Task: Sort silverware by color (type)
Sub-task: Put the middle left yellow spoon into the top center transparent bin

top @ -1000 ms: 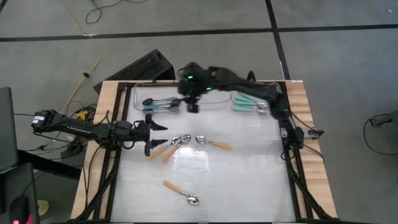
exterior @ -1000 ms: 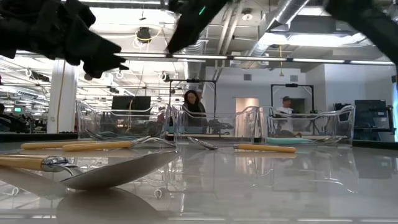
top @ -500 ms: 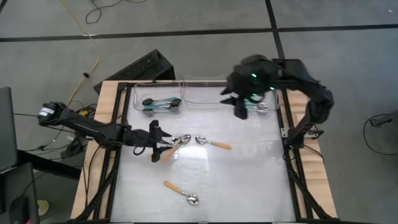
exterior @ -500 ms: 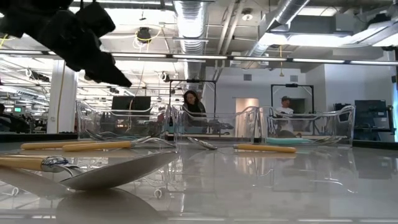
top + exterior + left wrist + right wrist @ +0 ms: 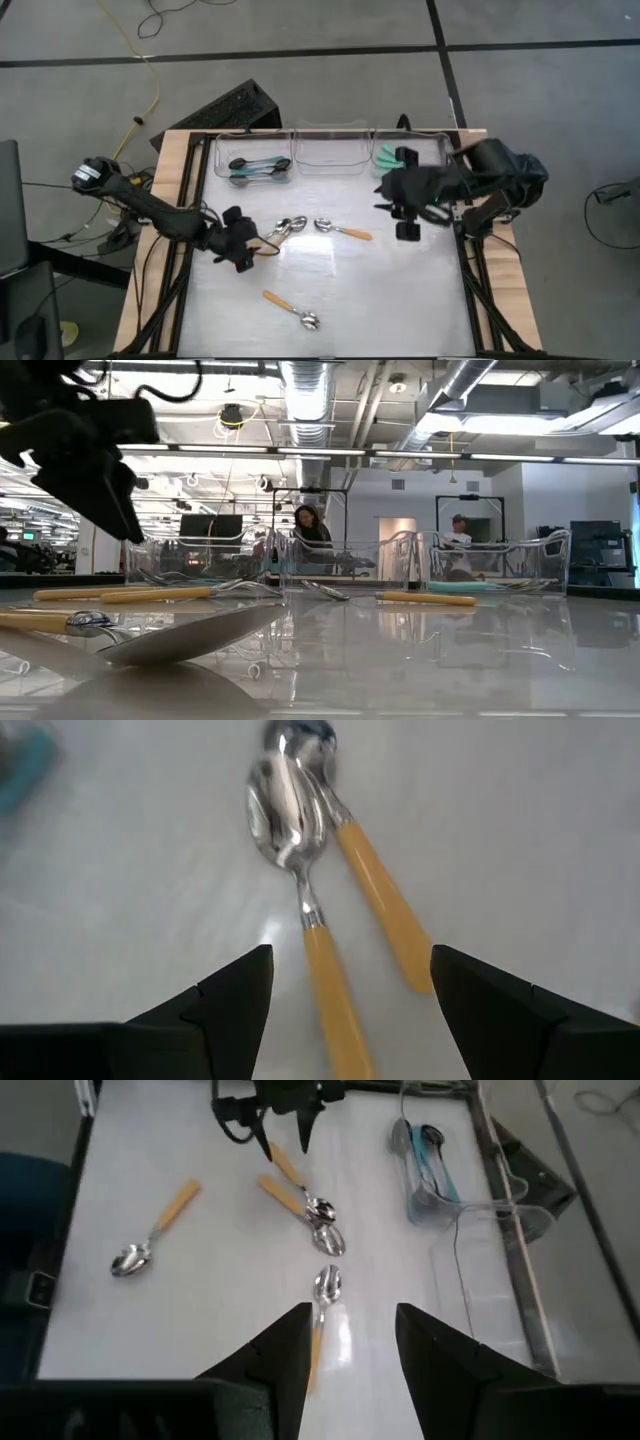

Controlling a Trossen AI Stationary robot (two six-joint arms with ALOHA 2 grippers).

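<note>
Orange-handled silver spoons lie flat on the white table: a crossed pair (image 5: 280,233), one (image 5: 341,230) beside it and one (image 5: 292,308) nearer the front. Blue-handled spoons (image 5: 258,167) lie in the left clear bin, teal-handled spoons (image 5: 392,159) in the right one. My left gripper (image 5: 350,1010) is open, pointing down over the pair's handle ends, with one orange handle (image 5: 330,985) between its fingers and apart from them. My right gripper (image 5: 392,198) hangs open and empty high over the table's right side.
Three clear bins stand along the far edge; the middle one (image 5: 330,155) holds nothing I can see. A wooden frame (image 5: 175,170) borders the table. In the low view a spoon (image 5: 150,635) lies close in front, and people show in the room behind.
My right gripper has swung from over the far bins toward the table's right edge, rising and coming nearer. My left gripper has tipped from nearly level to pointing steeply down and shifted a little toward the near edge, over the crossed pair's handles. No spoon has moved.
</note>
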